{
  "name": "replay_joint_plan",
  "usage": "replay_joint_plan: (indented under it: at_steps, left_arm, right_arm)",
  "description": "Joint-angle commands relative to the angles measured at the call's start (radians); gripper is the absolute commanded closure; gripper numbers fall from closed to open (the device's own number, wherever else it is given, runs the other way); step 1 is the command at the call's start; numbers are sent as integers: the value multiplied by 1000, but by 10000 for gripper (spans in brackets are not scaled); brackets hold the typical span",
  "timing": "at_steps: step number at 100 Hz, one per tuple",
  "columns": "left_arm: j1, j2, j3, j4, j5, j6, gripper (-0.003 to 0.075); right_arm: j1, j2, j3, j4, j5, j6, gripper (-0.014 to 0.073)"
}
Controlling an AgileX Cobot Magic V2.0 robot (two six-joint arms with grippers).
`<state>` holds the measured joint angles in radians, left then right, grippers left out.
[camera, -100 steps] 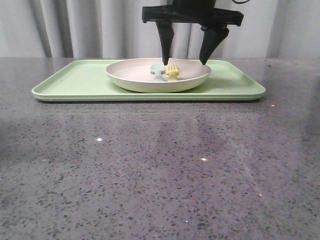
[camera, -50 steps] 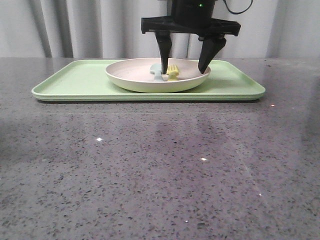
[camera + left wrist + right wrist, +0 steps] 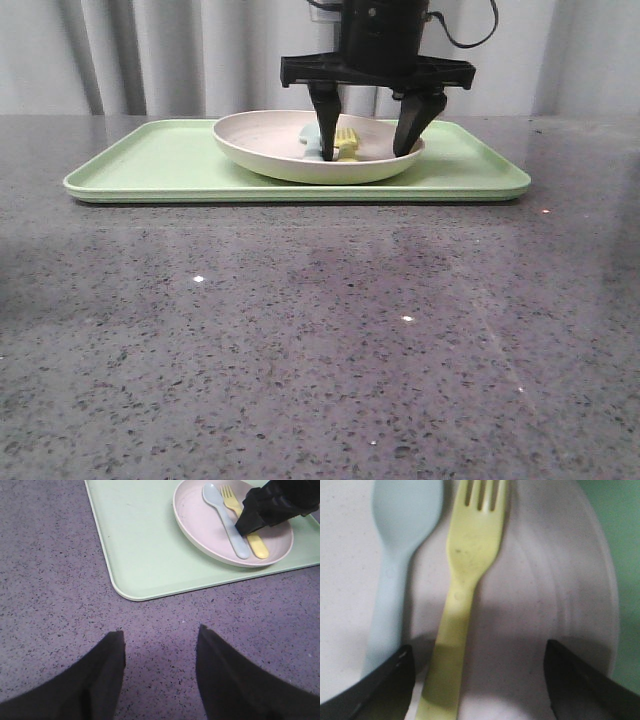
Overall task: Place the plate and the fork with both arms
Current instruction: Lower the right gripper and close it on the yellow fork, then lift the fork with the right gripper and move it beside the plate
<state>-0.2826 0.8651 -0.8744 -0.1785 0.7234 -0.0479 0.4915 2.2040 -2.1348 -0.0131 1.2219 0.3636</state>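
The pinkish-beige plate [image 3: 270, 150] sits on the green tray [image 3: 140, 165] and looks tilted, its left rim raised. In it lie the pale-yellow fork [image 3: 346, 143] and a blue-green spoon [image 3: 312, 138]. My right gripper [image 3: 365, 155] is open and lowered into the plate, its fingertips down at the plate's floor. In the right wrist view the fork [image 3: 470, 555] handle runs between the fingers of the right gripper [image 3: 477, 652], close to the finger on the spoon [image 3: 402, 525] side. My left gripper [image 3: 160, 632] is open over bare table near the tray's corner [image 3: 125, 587], holding nothing.
The tray takes up the far middle of the grey speckled table [image 3: 320, 340]. A grey curtain [image 3: 150, 55] hangs behind. In the left wrist view one dark finger [image 3: 260, 512] of the right gripper covers part of the plate [image 3: 200, 525] next to the fork [image 3: 255, 542].
My right gripper has come down from above the plate until its fingertips are inside it, either side of the fork. The plate's left rim has risen slightly.
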Motion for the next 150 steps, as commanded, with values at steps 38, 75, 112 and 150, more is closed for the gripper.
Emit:
replay_joint_plan:
  at_steps: [38, 75, 112, 150]
  left_arm:
    - [-3, -9, -28, -18, -59, -10, 400]
    - [-3, -9, -28, -18, -52, -10, 400]
    - [-3, -9, -28, -18, -49, -10, 400]
    - [-3, -9, -28, -18, -49, -10, 408]
  right_arm:
    - [-3, -57, -28, -14, -13, -2, 391]
    - [-3, -57, -28, -14, -12, -2, 456]
    - [-3, -59, -28, -15, -11, -2, 611]
    - [-5, -108, -100, -36, 28, -2, 611]
